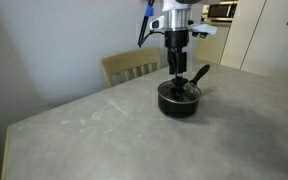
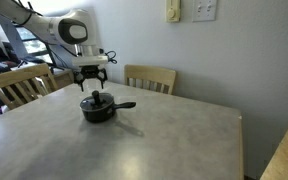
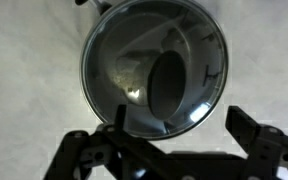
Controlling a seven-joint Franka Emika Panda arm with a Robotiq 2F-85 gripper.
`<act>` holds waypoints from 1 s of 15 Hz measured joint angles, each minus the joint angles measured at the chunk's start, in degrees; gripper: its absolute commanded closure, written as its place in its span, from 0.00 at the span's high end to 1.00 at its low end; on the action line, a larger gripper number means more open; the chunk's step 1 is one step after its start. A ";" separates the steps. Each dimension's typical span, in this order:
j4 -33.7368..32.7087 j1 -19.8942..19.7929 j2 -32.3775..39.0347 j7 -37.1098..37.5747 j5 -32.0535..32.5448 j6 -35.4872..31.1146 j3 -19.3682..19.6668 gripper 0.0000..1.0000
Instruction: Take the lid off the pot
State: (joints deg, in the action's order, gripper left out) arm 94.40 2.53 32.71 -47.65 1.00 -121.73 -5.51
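Observation:
The small black pot (image 1: 179,101) stands on the grey table (image 1: 114,130), its long handle (image 1: 199,75) sticking out sideways; it also shows in an exterior view (image 2: 97,110). The clear glass lid (image 3: 134,50) with metal rim and dark knob (image 3: 169,80) sits on the pot and fills the wrist view. My gripper (image 1: 176,72) hangs straight above the pot in both exterior views (image 2: 92,84). In the wrist view its two dark fingers (image 3: 179,125) stand apart at the lid's near edge. Nothing is between them and the knob lies beyond them.
A wooden chair (image 1: 134,67) stands behind the table near the pot. One chair stands at the table's far side by the wall, another at its left end. The table edge (image 2: 239,120) is to the right. Cabinets (image 1: 274,35) stand at the back.

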 measured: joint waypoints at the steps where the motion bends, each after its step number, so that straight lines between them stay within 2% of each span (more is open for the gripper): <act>1: 0.02 0.06 0.12 0.83 0.44 0.00 -0.01 1.00; 8: 0.95 0.29 0.76 6.95 3.47 0.00 -0.04 1.00; 10: 1.57 0.29 0.78 8.10 3.72 0.00 -0.04 0.90; 11: 1.89 0.29 0.78 8.56 3.76 -0.02 -0.04 0.92; 12: 2.16 0.29 0.78 8.97 3.81 -0.05 -0.04 0.88; 13: 2.35 0.28 0.78 9.32 3.85 -0.06 -0.04 0.68; 15: 2.58 0.27 0.78 9.81 3.91 -0.09 -0.04 0.60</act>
State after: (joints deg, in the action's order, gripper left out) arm 96.98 2.80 33.48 -37.83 4.91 -121.81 -5.54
